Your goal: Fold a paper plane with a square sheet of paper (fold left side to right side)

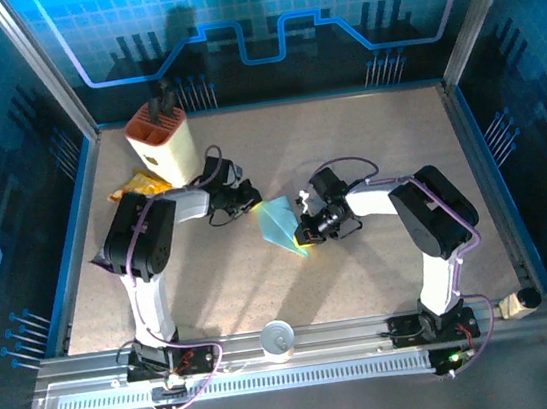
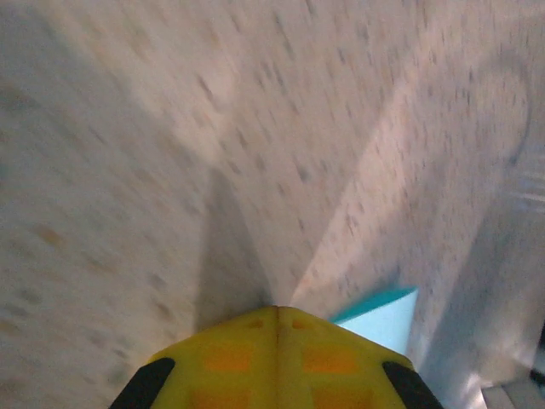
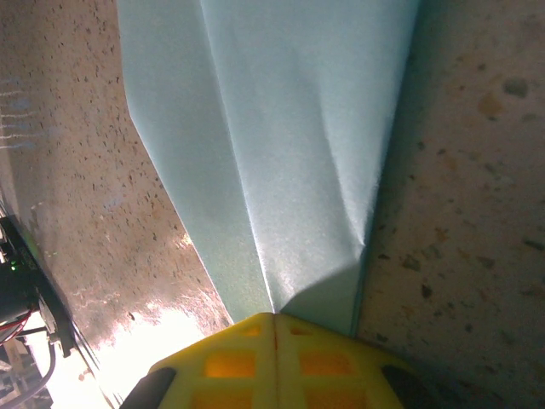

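The light-blue sheet of paper [image 1: 281, 222] lies mid-table, folded into a narrow kite shape with a centre crease. My left gripper [image 1: 252, 205] sits at its upper left edge, shut. In the blurred left wrist view its yellow fingers [image 2: 277, 358] meet with nothing between them, and a paper corner [image 2: 385, 319] shows just to their right. My right gripper [image 1: 304, 244] is at the paper's lower right end. In the right wrist view its shut yellow fingers [image 3: 274, 362] rest their tips on the folded paper [image 3: 272, 153], which spreads away from them.
A cream knife block [image 1: 159, 139] stands at the back left with a yellow snack packet [image 1: 135, 189] in front of it. A white round object [image 1: 278, 339] sits on the front rail between the arm bases. Frame posts and blue walls enclose the table.
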